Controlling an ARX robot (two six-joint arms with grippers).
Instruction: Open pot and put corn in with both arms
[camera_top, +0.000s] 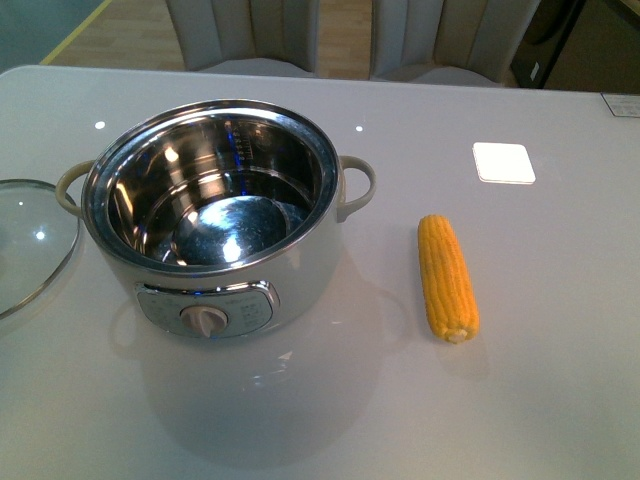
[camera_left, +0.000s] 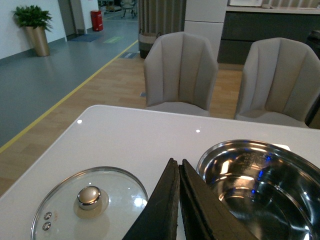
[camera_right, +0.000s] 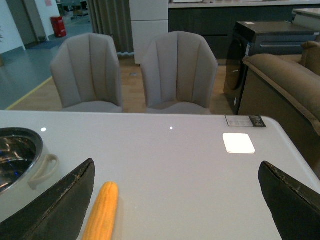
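A large round white electric cooking pot (camera_top: 305, 265) with a shiny steel interior is seen standing uncovered on a pale glossy table (camera_top: 560, 400), its dial panel turned toward the robot and a beige loop handle at each side. Nothing is seen inside the pot but reflections. A round glass lid with a steel rim (camera_top: 25, 240) is laid flat on the table just left of the pot, close to the left handle; whether the two touch cannot be told. A yellow husked corn cob (camera_top: 447, 278) is laid on the table to the right of the pot, apart from it, with its length running away from the robot. A small white square tile (camera_top: 503, 162) is seen farther back on the right. Neither arm is shown in the front view. In the left wrist view, the left gripper (camera_left: 178, 200) is shown with its dark fingers pressed together and nothing between them, raised above the table between the lid (camera_left: 90, 205) and the pot (camera_left: 250, 143). In the right wrist view, the right gripper (camera_right: 176, 164) is shown with its fingers spread wide apart, nothing being held or touched, and the corn (camera_right: 102, 210) lies on the table below, near one finger (camera_right: 60, 205) and beside the pot's handle (camera_right: 42, 170).
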